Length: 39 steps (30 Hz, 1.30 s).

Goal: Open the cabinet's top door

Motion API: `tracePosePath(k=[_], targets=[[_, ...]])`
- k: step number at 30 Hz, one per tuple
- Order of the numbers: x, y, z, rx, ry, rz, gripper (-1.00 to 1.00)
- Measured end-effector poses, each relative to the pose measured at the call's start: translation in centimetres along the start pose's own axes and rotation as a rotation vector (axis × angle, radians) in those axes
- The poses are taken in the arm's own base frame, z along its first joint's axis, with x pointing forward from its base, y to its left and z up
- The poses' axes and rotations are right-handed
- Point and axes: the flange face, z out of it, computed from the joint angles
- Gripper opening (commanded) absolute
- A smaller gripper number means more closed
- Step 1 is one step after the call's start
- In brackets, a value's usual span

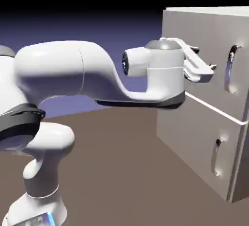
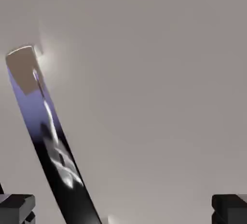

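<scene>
Glossy white rounded arm (image 1: 73, 74); black joint bands

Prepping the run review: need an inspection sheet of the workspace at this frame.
Surface: brown table, bare where visible.
Job's things: cabinet at right; top door looks shut, its long silver handle untouched; lower door shut.
Clutter: nothing seen.
Grippers: gripper open, level, pointing at the top door, short of the handle; in the hand view the handle runs slantwise between the fingertips, nearer one side.
Cables: nothing seen.
Surroundings: plain blue-violet backdrop.
</scene>
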Motion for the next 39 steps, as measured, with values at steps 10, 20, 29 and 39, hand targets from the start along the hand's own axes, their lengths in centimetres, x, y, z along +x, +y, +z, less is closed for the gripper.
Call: tracePosePath(k=[10,20,29,39], targets=[[-0.9,-3.8,5.0,-0.019,-0.015,-0.249,0.00],[0.1,-3.3,4.0,0.022,-0.068,-0.250,-1.00],[1.6,-2.4,-0.2,0.076,-0.138,-0.248,-1.00],[3.2,-1.7,-3.5,0.120,-0.195,-0.249,-1.00]])
